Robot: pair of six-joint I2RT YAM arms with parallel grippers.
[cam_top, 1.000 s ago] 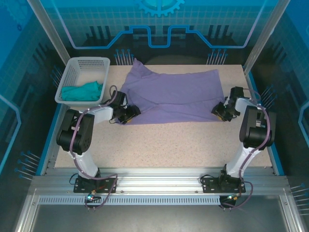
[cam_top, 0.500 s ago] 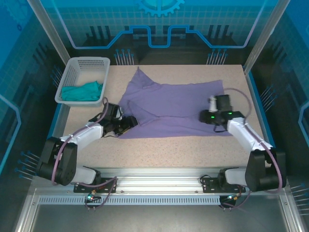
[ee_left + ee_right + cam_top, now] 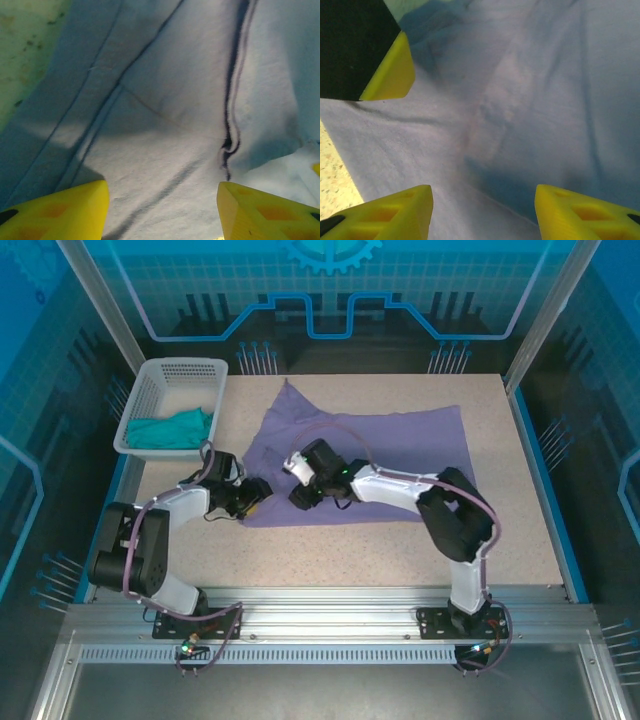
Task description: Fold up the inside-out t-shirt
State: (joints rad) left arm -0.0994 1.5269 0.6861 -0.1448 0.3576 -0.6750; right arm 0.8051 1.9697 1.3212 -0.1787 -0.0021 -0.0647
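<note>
The left fingers (image 3: 70,212) stand apart, one yellow tip at each lower corner of the left wrist view, with purple cloth lying loose between them; nothing is pinched and they hold nothing. The right fingers (image 3: 387,210) are spread much the same, two yellow tips well apart above the cloth, gripping nothing. Whether either pair rests on the fabric I cannot tell.

A black and yellow tip of the left pair shows at the upper left of the right wrist view; from above the two pairs sit near each other, side by side over the near-left corner of the t-shirt (image 3: 400,445) — the left pair at its outer edge, the right pair a little further in. A stitched seam (image 3: 232,100) and soft creases run through the cloth under the left pair.

The t-shirt lies spread over the far half of the worktop (image 3: 350,555), about midway between the left and right edges; one pointed corner reaches toward the far edge, and the near hem runs across the middle.

The left arm (image 3: 150,530) comes in from the near-left; the right arm (image 3: 450,520) bends leftward along the near hem. A white basket (image 3: 150,390) stands in the far-left corner, apart from the t-shirt, holding a green garment (image 3: 172,428).
</note>
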